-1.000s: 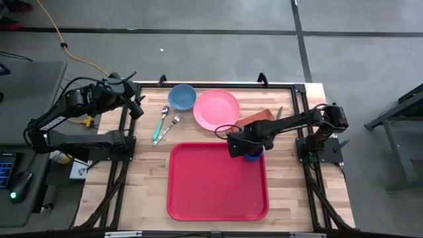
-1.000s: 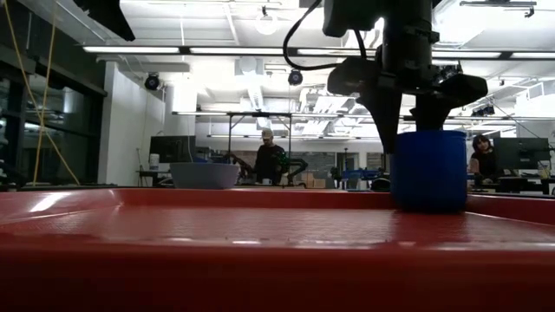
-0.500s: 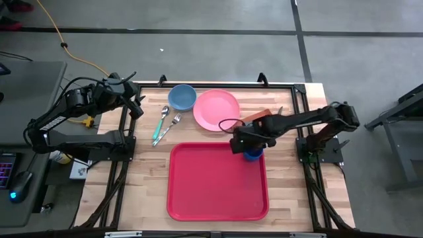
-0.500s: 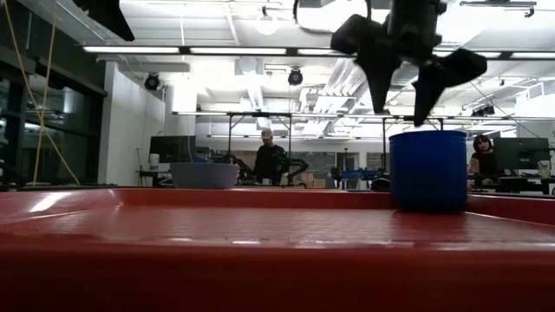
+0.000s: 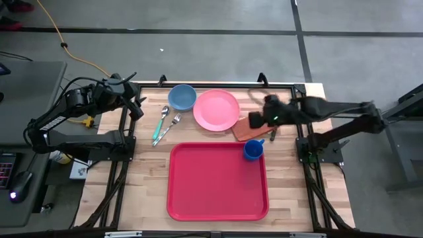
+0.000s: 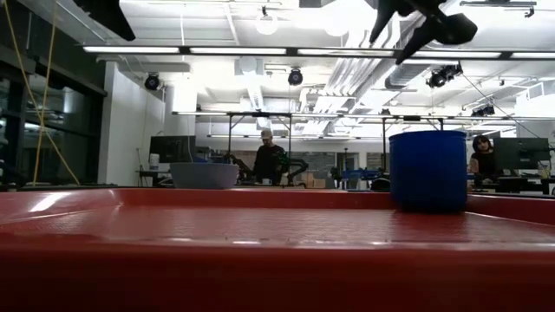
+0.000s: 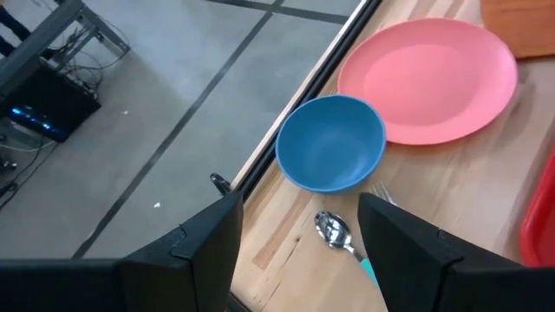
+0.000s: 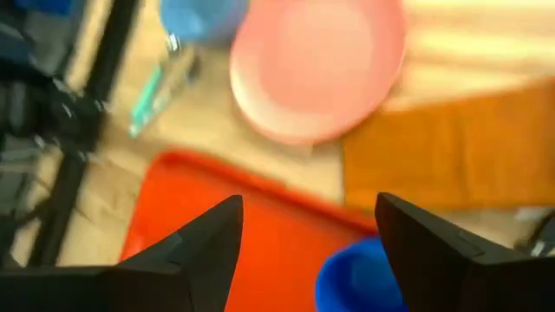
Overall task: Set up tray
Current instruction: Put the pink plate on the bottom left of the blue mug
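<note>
The wooden table [image 5: 291, 198] fills the middle of the high view, and the red tray [image 5: 211, 188] lies flat on it in the lower centre of the frame, its long side running parallel to the bottom edge. A blue cup [image 5: 252, 150] stands upright in the tray's upper right corner, just inside the rim; in the low view the same cup [image 6: 428, 171] rises at the right over the red tray floor [image 6: 260, 230].

Above the tray, on bare wood, the pink plate [image 5: 216, 110] sits at upper centre, with the blue bowl [image 5: 182, 97] just to its left and the orange-brown napkin [image 5: 251, 126] touching the plate's lower right edge. A spoon [image 5: 162, 121] and a fork [image 5: 170, 125] lie side by side below the bowl.

The right gripper [image 5: 267, 114] hovers over the napkin, above and apart from the cup, fingers spread and holding nothing. The left gripper [image 5: 135, 102] waits at the table's upper left edge, its fingers [image 7: 204, 247] likewise spread apart and empty.
</note>
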Controlling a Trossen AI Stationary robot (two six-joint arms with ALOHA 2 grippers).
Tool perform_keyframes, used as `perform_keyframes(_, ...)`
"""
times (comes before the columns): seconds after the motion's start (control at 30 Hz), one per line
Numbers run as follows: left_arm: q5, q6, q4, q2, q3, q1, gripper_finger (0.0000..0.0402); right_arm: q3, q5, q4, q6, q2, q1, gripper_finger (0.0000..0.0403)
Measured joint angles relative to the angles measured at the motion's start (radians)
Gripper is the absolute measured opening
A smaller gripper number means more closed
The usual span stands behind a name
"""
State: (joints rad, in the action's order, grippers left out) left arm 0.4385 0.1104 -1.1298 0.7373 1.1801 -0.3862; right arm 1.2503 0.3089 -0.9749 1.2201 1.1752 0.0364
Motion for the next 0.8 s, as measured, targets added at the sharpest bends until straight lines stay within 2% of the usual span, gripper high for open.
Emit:
perform_keyframes(0.13, -0.024, 0.0, 0.005, 0.0, 0.0, 0.0, 0.0262, 0.0, 0.018, -0.005, -0.111, -0.085, 0.11, 0.0243)
perform_keyframes(0.3, -0.055, 0.0, 0.006, 0.0, 0.0, 0.0, 0.0262, 0.0, -0.033, -0.016, -0.243, -0.159, 0.311, 0.0243)
perform_keyframes(0.53, -0.125, 0.0, 0.026, 0.0, 0.0, 0.0, 0.0262, 0.0, -0.259, -0.007, -0.469, -0.16, 0.638, 0.0243)
perform_keyframes(0.8, -0.21, -0.001, 0.1, 0.0, 0.0, 0.0, 0.0262, 0.0, -0.446, -0.008, -0.668, -0.029, 0.894, 0.0243)
